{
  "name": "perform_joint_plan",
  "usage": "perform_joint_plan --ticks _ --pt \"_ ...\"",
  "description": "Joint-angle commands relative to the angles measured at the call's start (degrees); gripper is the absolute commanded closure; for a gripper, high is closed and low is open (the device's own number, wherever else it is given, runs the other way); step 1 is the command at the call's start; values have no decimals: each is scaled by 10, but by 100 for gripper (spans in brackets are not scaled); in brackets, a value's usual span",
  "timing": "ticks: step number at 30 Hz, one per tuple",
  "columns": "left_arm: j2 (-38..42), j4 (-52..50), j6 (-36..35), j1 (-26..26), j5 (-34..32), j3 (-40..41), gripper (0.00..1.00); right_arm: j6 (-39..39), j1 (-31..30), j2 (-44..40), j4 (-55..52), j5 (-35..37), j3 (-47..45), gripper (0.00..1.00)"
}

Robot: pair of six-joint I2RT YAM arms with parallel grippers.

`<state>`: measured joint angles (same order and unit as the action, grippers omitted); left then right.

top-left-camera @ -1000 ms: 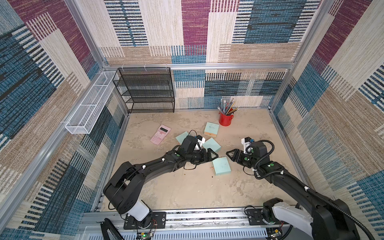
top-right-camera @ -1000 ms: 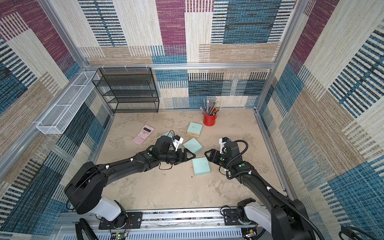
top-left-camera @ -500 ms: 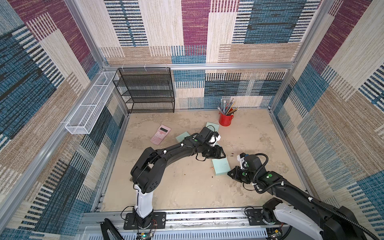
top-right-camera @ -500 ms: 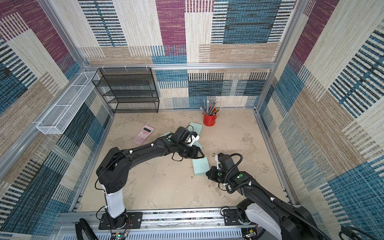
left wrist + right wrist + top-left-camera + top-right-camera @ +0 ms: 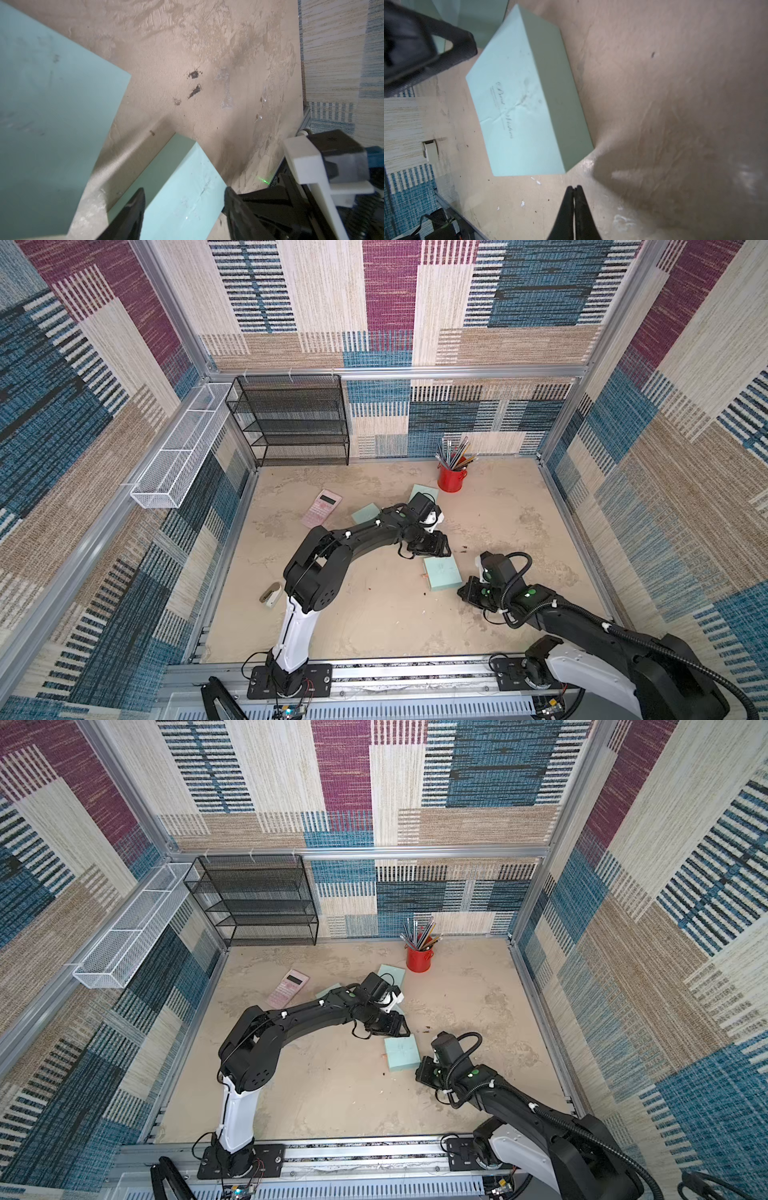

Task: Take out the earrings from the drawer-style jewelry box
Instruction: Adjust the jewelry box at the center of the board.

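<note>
On the sandy-beige table (image 5: 664, 93), a mint-green jewelry box (image 5: 519, 104) lies flat, its drawer not visibly pulled out. The left tool (image 5: 184, 190) straddles one end of it, jaws parted — whether they pinch it cannot be told. The right tool (image 5: 574, 187) is pressed fully together just beside the box, with nothing visible in it. Two tiny pearl-like earrings (image 5: 259, 117) lie loose on the table, apart from the box — so removal seems partly done. Any still inside are hidden.
</note>
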<state>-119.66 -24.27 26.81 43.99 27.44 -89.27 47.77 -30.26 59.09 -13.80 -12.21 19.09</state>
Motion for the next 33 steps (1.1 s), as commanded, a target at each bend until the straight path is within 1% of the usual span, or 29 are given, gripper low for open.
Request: perform_joint_plan --ticks 1,4,7,9,13,14,19,23,27,30,31,33 --pt "-4 -6 -10 -1 15 -2 38 5 -1 17 33 32 3 91" --pt "1 9 6 -5 27 17 38 3 0 39 47 49 14 91" --pt "30 73 50 -19 38 76 38 -6 2 63 56 59 33 91" --pt "41 100 64 -27 51 103 38 -15 7 79 62 61 45 90" --pt "57 108 64 -33 53 132 38 -33 23 112 70 55 68 90" --pt "63 117 68 -34 71 144 38 -39 26 118 76 54 74 90" --pt "86 164 101 -36 96 191 39 -67 53 163 113 29 106 87" --pt "102 183 118 -37 88 218 39 -73 77 197 135 5 119 86" --pt "109 198 132 -40 96 235 40 -79 88 179 127 4 119 83" --pt "121 213 145 -40 102 253 41 -86 92 149 93 10 120 78" --pt "126 217 150 -40 102 262 41 -86 94 132 79 12 119 76" --pt "140 223 156 -40 103 277 41 -85 96 98 64 5 110 69"
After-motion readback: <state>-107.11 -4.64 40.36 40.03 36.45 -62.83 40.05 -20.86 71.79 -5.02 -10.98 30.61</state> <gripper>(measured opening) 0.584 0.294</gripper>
